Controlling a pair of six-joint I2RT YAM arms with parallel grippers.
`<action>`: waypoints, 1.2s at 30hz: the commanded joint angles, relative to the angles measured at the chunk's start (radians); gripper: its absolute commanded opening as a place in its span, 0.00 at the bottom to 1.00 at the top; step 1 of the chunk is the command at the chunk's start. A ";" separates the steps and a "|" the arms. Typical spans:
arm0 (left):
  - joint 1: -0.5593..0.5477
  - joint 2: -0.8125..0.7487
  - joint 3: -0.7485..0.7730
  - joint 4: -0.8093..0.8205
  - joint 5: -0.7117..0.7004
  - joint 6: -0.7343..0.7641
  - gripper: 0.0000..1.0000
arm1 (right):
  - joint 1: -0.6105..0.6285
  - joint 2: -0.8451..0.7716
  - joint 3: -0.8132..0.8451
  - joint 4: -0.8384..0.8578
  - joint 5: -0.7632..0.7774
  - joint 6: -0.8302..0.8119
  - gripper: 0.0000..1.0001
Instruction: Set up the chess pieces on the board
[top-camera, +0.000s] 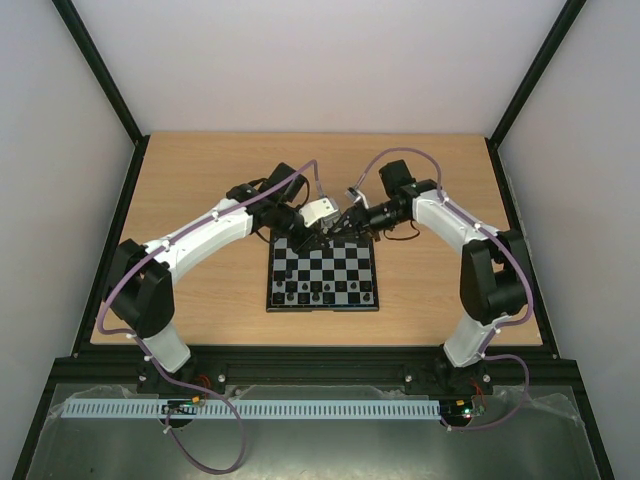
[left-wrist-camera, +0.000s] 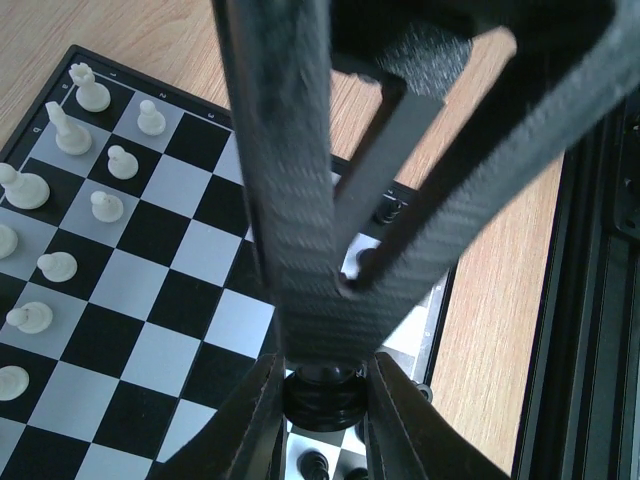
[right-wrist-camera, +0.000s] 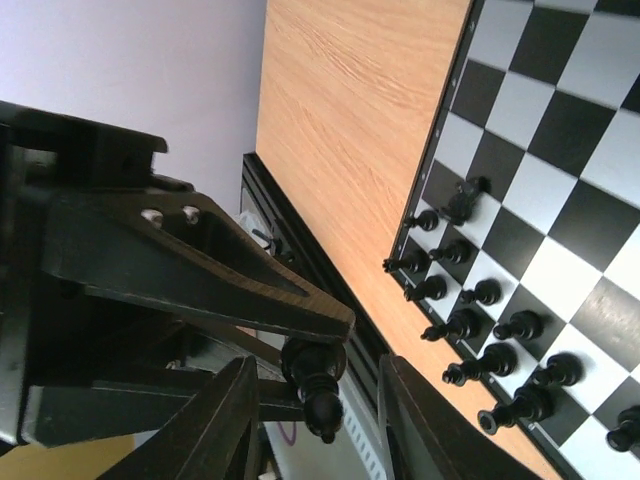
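Note:
The board (top-camera: 322, 306) lies in the middle of the table. Both grippers meet above its far edge. My left gripper (top-camera: 320, 238) is shut on the base of a black chess piece (left-wrist-camera: 322, 396) and holds it in the air. In the right wrist view the same piece (right-wrist-camera: 318, 385) is held between both left fingers (right-wrist-camera: 200, 270). My right gripper (right-wrist-camera: 318, 425) is open, with one jaw on each side of the piece and neither touching it. Its fingers (left-wrist-camera: 290, 200) fill the left wrist view. White pieces (left-wrist-camera: 90, 150) stand on the board (left-wrist-camera: 160, 230). Black pieces (right-wrist-camera: 470, 322) stand along one edge of the board (right-wrist-camera: 560, 180).
The wooden table (top-camera: 200, 200) has a black frame rail (top-camera: 110, 250) along its sides, with pale walls behind. A white perforated strip (top-camera: 250, 409) runs along the front below the arm bases. More black pieces (left-wrist-camera: 315, 462) stand under the left gripper.

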 joint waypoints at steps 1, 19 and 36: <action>0.000 -0.023 -0.001 0.013 0.022 -0.011 0.15 | 0.014 -0.004 -0.043 0.000 -0.039 0.027 0.32; -0.001 -0.006 0.004 0.019 0.041 -0.018 0.15 | 0.014 -0.015 -0.045 0.066 -0.066 0.065 0.08; 0.159 -0.070 -0.058 -0.057 0.091 0.009 0.43 | 0.014 -0.161 -0.002 -0.128 0.293 -0.364 0.02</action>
